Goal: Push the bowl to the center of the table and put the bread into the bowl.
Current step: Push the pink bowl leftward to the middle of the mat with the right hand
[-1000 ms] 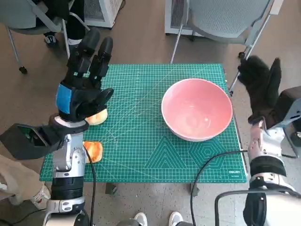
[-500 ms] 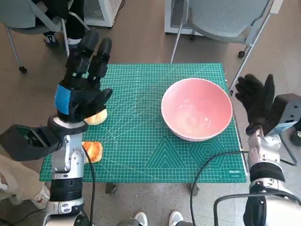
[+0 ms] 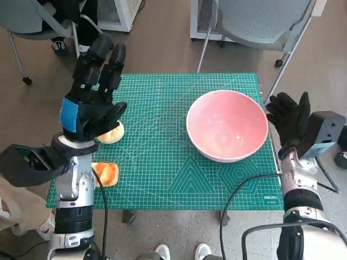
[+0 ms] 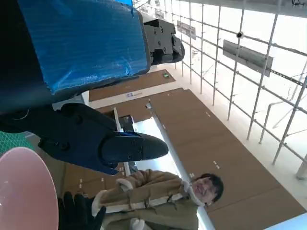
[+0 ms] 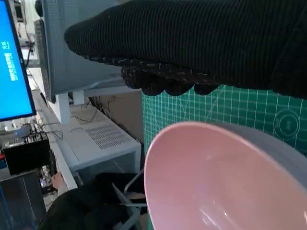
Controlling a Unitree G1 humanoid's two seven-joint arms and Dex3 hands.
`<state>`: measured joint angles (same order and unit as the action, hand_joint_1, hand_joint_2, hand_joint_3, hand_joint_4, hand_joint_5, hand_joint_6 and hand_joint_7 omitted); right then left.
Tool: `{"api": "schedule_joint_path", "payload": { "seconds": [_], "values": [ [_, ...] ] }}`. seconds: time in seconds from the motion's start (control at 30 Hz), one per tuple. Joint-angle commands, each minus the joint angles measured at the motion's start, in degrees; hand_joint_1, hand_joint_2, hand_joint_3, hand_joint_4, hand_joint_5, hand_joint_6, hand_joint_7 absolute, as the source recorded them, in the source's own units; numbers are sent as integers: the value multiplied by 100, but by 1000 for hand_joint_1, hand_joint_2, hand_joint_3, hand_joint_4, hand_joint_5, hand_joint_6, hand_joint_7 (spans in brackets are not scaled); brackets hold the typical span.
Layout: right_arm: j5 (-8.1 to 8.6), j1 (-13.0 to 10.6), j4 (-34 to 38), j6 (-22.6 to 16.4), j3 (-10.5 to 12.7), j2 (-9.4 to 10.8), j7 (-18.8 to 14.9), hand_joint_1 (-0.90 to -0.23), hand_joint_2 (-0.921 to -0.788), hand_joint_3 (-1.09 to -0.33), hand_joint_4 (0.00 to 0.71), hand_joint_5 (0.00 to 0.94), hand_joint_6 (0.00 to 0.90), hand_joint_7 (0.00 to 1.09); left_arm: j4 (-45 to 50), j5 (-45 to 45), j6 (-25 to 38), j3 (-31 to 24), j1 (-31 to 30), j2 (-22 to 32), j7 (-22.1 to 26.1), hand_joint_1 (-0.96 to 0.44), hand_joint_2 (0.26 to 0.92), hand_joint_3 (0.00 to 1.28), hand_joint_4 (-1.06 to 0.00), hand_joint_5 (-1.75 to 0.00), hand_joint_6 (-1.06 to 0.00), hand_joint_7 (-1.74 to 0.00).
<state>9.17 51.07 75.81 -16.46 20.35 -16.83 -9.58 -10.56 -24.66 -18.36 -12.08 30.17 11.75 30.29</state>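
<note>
Right hand (image 3: pixel 289 122) lowered beside bowl (image 3: pixel 227 125), bread (image 3: pixel 110 134) half hidden

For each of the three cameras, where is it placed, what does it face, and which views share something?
Head view: steeply down on the mat, bowl, left hand and right hand.
Left wrist view: behind the left hand, facing a person.
Right wrist view: behind the right hand, facing the bowl.
All three show the bowl.
</note>
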Motion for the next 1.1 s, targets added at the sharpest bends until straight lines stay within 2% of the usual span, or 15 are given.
{"api": "schedule_joint_path", "payload": {
  "seconds": [0.03,0.17,0.5,0.7,0.93,1.1],
  "values": [
    [27,-116,32,2,65,172,-51,-666,-921,-815,90,3,205,60,79,51,29,1,-47,67,-13,-532,921,360,-16,0,1,-337],
    [69,-81,19,-16,120,268,-88,-675,-921,-810,95,5,215,61,29,57,8,2,-31,72,5,-530,921,360,-16,0,1,-338],
    [-6,-42,-12,-215,78,473,-260,-691,-921,-815,99,4,198,46,-3,58,25,9,-14,67,6,-527,921,360,-16,-1,1,-335],
    [28,12,-10,-270,113,569,-348,-685,-921,-831,111,8,226,57,29,63,31,14,-27,65,-6,-526,921,359,-17,-1,1,-335],
    [41,99,-11,-257,131,714,-381,-688,-921,-822,101,2,198,40,63,50,55,10,-33,74,-9,-526,921,359,-18,-1,1,-337],
    [-21,160,-9,-241,82,799,-335,-664,-921,-833,103,2,192,36,107,47,81,5,-52,76,-31,-531,921,360,-17,-1,1,-336]
  ]
}}
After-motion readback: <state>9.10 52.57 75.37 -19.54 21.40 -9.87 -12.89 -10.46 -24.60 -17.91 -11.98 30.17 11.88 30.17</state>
